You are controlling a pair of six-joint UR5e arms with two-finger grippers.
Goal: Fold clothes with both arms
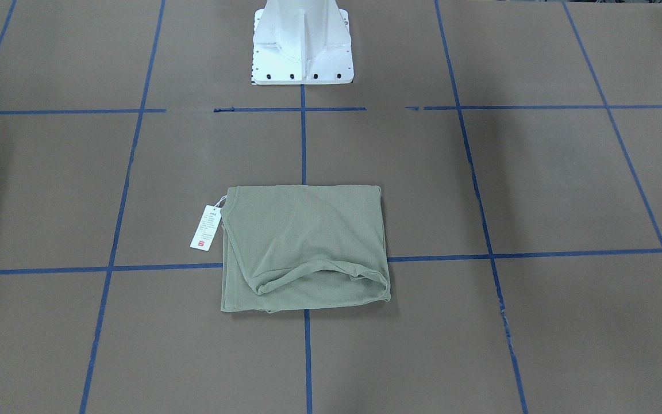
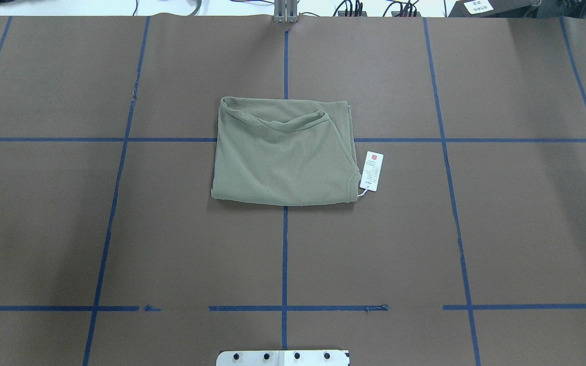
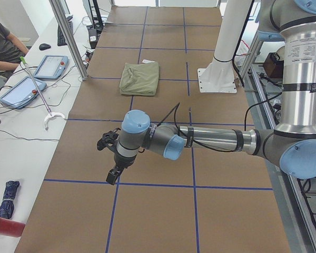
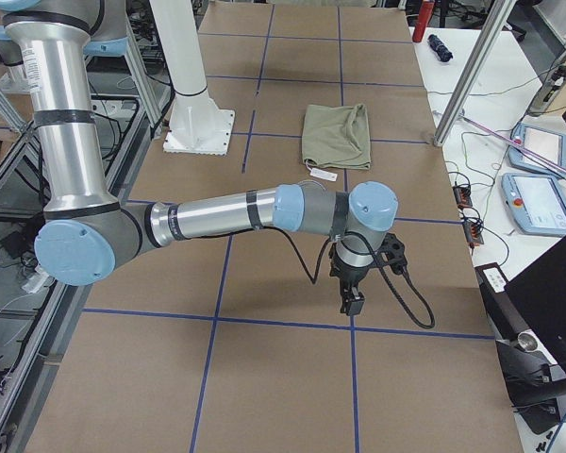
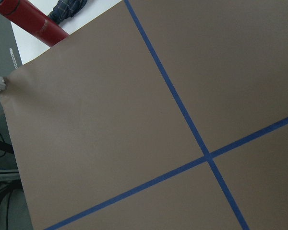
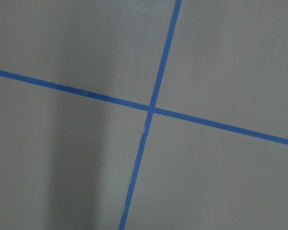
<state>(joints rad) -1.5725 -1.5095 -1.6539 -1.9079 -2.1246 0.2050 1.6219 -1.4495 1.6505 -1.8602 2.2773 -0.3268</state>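
Note:
The clothes are one sage-green shirt (image 1: 305,247), lying folded into a compact rectangle (image 2: 283,152) at the middle of the brown table. Its white hang tag (image 2: 372,171) sticks out on the robot's right side. Both arms are away from it, toward the table's ends. The left gripper (image 3: 114,174) hangs over bare table near a blue tape line, and I cannot tell whether it is open or shut. Over bare table at the other end hangs the right gripper (image 4: 351,304), and its state is equally unclear. Neither touches the shirt (image 4: 337,135). Both wrist views show brown paper and crossing tape.
The white pedestal base (image 1: 302,46) stands behind the shirt. A side bench holds teach pendants (image 3: 50,66), a red cylinder (image 3: 5,226) and a folded umbrella (image 3: 9,192), with a seated person (image 3: 2,42) beside it.

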